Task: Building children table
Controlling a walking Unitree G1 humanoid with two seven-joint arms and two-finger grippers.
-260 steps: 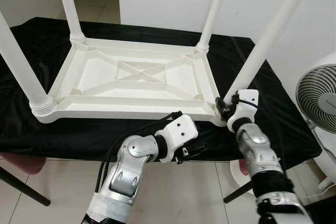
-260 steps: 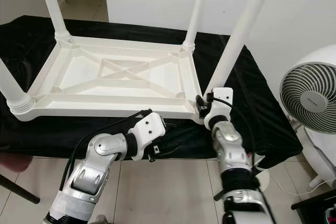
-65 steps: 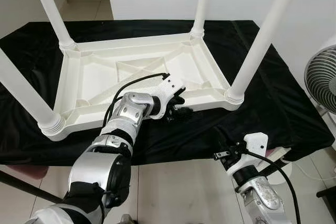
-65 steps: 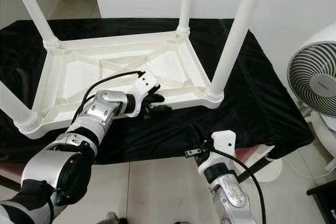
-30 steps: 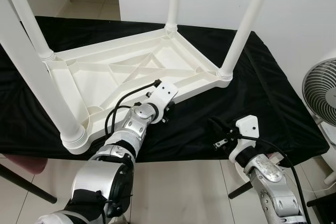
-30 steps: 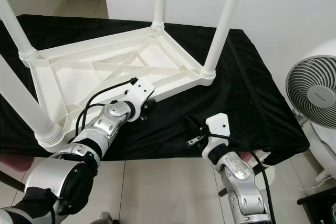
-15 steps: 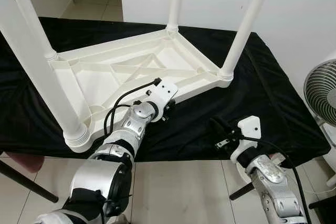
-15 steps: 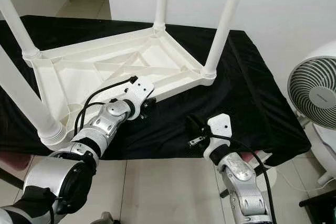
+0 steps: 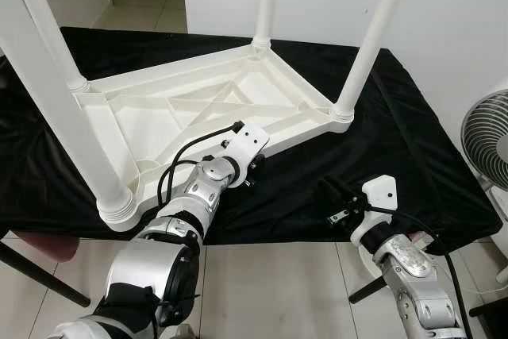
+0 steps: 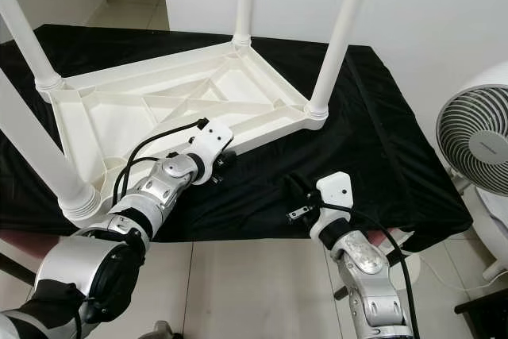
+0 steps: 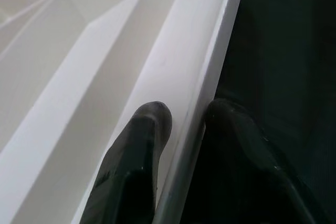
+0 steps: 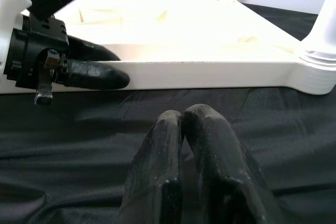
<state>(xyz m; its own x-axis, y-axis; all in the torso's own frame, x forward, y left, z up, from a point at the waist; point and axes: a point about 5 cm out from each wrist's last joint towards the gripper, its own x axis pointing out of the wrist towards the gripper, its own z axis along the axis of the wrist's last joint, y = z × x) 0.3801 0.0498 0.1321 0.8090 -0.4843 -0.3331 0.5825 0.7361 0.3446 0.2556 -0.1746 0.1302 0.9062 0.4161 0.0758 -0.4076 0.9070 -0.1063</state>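
The left gripper (image 11: pixel 181 116) still pinches the table (image 9: pixel 198 109) rim mid-frame, table now rotated; the right gripper (image 12: pixel 182 116) stays closed, empty.

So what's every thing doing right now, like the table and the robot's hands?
white table: upside down on the black cloth, legs pointing up.
left gripper: pinching the table's rim, one finger on each side.
right gripper: shut, empty, over the cloth.
fan: standing on the right; spinning or not, can't tell.
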